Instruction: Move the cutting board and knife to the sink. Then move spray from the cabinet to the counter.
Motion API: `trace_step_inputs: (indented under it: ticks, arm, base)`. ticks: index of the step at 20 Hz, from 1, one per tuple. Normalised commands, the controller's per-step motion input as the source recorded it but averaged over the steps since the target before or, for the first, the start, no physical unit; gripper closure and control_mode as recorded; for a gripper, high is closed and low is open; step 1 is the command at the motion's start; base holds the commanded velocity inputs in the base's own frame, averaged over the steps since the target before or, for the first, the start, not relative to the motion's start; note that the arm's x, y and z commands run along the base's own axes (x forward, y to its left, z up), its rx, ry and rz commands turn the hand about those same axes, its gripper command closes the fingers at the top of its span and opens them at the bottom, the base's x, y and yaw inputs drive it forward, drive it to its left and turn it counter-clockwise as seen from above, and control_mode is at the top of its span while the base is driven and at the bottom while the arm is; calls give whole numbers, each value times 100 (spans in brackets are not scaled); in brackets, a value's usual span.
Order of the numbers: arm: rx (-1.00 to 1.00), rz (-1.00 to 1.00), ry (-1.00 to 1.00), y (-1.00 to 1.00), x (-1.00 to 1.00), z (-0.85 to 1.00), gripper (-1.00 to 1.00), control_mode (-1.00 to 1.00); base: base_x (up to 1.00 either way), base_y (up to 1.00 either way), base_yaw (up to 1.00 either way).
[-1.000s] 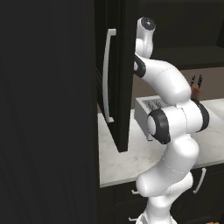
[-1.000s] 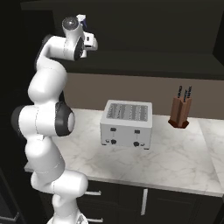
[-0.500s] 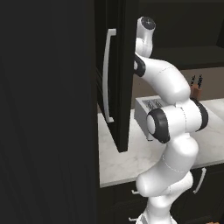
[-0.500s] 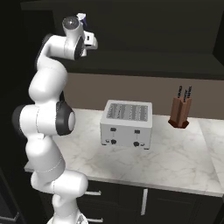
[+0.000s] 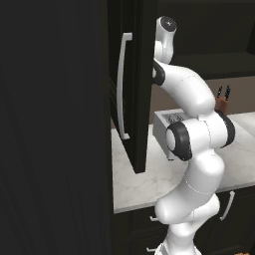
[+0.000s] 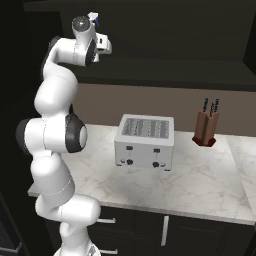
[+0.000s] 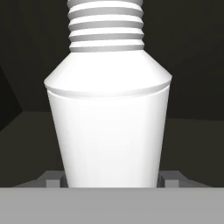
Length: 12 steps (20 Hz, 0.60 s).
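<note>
The spray (image 7: pixel 109 127) is a white bottle with a ribbed neck, standing upright and very close in the hand view. My gripper (image 7: pixel 112 180) is shut on its lower body, with a grey fingertip (image 7: pixel 52 179) pressed against each side. In the right base view the blue-and-white nozzle of the spray (image 6: pixel 94 18) pokes up beside my raised hand, inside the dark recess of the cabinet (image 5: pixel 137 109). The counter (image 6: pixel 200 185) lies below. The cutting board, the knife and the sink are out of view.
The black cabinet door with its silver bar handle (image 5: pixel 121 84) stands open just left of my arm. A silver toaster (image 6: pixel 145 142) and a wooden knife block (image 6: pixel 206 127) sit on the marble. Dark drawers run under the counter's front edge.
</note>
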Motion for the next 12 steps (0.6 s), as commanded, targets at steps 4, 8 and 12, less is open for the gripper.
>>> trace_step_inputs:
  ticks: [4,8,12]
  arm:
    - [0,0,0,0,-1,1,100,-100]
    - [0,0,0,0,-5,0,100,-100]
    - [0,0,0,0,-5,0,100,-100]
  base:
    - [0,0,0]
    - [0,0,0]
    - [0,0,0]
